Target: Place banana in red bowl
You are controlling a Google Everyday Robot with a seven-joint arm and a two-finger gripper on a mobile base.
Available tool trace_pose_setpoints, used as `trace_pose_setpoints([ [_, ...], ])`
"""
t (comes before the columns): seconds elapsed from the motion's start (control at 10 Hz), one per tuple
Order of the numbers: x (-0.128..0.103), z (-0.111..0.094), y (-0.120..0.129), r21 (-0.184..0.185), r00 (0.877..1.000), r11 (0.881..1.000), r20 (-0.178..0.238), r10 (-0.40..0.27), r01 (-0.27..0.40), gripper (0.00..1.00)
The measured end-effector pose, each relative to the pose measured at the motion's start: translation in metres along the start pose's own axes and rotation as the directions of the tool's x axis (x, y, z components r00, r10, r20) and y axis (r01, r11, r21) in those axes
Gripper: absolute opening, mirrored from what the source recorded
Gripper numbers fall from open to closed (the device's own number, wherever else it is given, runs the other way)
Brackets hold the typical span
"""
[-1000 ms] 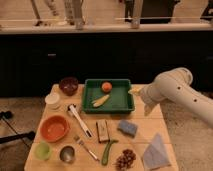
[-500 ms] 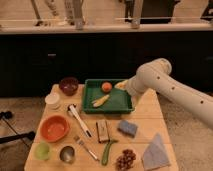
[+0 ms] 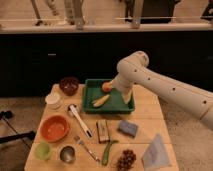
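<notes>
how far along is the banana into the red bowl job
Done: nothing yet; the red bowl at the table's front left looks empty. In hand: the tool hangs open over the green tray, beside the orange fruit and just right of the banana, which lies loose on the tray floor. Left: grasp the banana, lift it, carry it to the bowl and release.

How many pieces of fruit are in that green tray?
2. The banana lies in the green tray's middle; the orange sits behind it, beside the gripper, which is over the tray's back. The arm hides no more.
</notes>
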Motion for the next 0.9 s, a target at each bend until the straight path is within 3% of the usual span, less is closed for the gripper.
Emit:
trace_pose_setpoints([
  [0.7, 0.002, 0.001, -0.001, 0.002, 1.000, 1.000, -0.009, 0.010, -0.010, 0.80],
  [0.9, 0.009, 0.016, -0.015, 0.010, 0.999, 1.000, -0.022, 0.030, -0.030, 0.80],
])
